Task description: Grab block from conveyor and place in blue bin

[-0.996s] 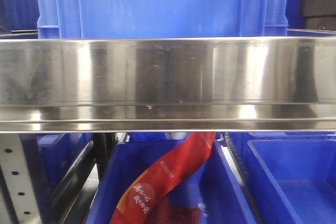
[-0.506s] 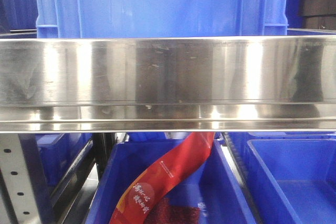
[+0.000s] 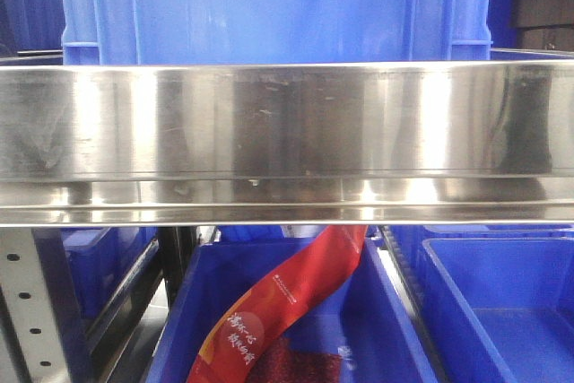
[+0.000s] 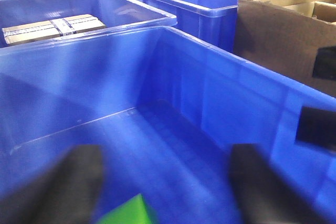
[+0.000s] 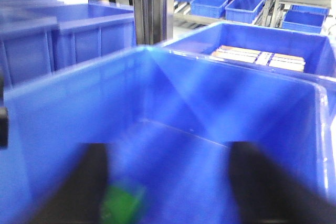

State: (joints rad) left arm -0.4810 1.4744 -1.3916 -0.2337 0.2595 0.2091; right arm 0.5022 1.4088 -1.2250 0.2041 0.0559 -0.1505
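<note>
The front view is filled by a horizontal stainless steel rail [image 3: 287, 141]. A blue crate [image 3: 269, 6] stands above and behind it; below it, a blue tub [image 3: 368, 329] holds a red printed pouch [image 3: 287, 302]. Neither arm nor the block shows in this view.

The left wrist view looks down into the blue bin [image 4: 220, 93]. The left gripper [image 4: 163, 190] has its 2 dark fingers [image 4: 63, 187] spread apart, with a sliver of the green block [image 4: 131, 213] between them at the bottom edge; contact cannot be determined. Beyond the bin's far rim stand a cardboard box [image 4: 283, 40] and a bin holding taped cartons [image 4: 52, 27].

The right wrist view shows the right gripper [image 5: 165, 187] also apart over a blue bin interior [image 5: 220, 103]. A blurred green block [image 5: 123, 203] lies just beside its left finger. Bin walls rise on all visible sides; the floor ahead is open.
</note>
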